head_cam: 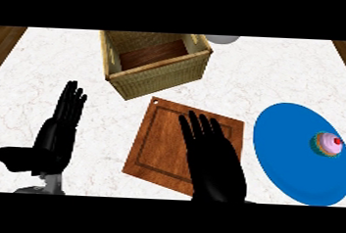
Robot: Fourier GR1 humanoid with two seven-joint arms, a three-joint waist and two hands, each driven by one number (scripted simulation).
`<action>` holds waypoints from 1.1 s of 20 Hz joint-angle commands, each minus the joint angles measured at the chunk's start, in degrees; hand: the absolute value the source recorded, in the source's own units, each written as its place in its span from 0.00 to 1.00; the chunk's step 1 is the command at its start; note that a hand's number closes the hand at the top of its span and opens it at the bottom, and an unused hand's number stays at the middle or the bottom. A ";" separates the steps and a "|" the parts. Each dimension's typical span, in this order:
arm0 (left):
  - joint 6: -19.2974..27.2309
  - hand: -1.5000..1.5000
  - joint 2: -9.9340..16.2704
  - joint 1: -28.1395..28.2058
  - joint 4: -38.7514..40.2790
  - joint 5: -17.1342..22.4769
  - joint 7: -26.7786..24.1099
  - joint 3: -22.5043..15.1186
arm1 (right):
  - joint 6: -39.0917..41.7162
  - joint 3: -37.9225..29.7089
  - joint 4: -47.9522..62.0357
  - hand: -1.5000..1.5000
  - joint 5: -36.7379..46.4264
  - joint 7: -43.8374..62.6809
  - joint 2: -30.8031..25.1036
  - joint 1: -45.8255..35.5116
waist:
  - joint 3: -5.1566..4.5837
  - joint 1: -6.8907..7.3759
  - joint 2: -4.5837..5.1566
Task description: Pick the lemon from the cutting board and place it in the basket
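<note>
right hand (pixel 216 164) flat over cutting board (pixel 157 137) — basket (pixel 159 77) beyond

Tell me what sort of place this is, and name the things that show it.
Most likely a kitchen counter: a pale marble-patterned counter top carries a wooden cutting board, a wicker basket, and a blue plate holding a cupcake.

The tabletop (pixel 279 74) is white with thin marble lines. A woven basket (pixel 159 76) sits near the back. A brown cutting board (pixel 160 142) lies in the middle. A blue plate (pixel 290 158) lies at the right, near the board. A grey round thing (pixel 223 39) shows behind the basket.
</note>
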 commanded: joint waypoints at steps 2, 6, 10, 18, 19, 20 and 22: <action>-3.35 0.50 0.69 1.91 -0.82 0.99 -0.77 2.00 | -1.72 -2.67 3.08 0.00 4.24 -1.88 0.64 -0.28 | 0.00 0.03 0.02; 0.94 0.50 -2.61 -2.80 -0.76 -3.48 3.95 -0.24 | -3.38 -2.60 4.33 0.00 5.62 -3.74 1.52 2.70 | 0.01 -0.11 0.03; -3.80 0.50 -1.56 3.28 -0.44 -1.30 -1.81 2.59 | -3.89 -1.79 4.30 0.00 7.24 -5.03 1.95 4.45 | 0.00 -0.01 0.01; -2.68 0.50 -3.84 -1.60 -0.06 -3.24 2.31 2.74 | -6.19 -6.15 11.00 0.00 6.97 -9.49 1.29 4.18 | 0.01 -0.09 0.04; -3.26 0.50 -1.30 -1.48 -4.41 -2.51 5.95 4.19 | -7.97 -4.71 16.20 0.00 4.36 -6.36 1.95 -1.41 | 0.01 0.22 0.05; -3.76 0.50 -3.63 0.48 0.11 -3.54 0.36 3.11 | -4.49 -7.82 13.33 0.00 5.46 -9.39 1.96 0.10 | 0.00 0.01 0.04; -5.47 0.50 -2.16 -2.19 3.24 -2.07 -0.08 6.31 | -7.42 -3.16 11.31 0.00 7.64 -8.40 1.97 6.12 | 0.00 -0.14 0.03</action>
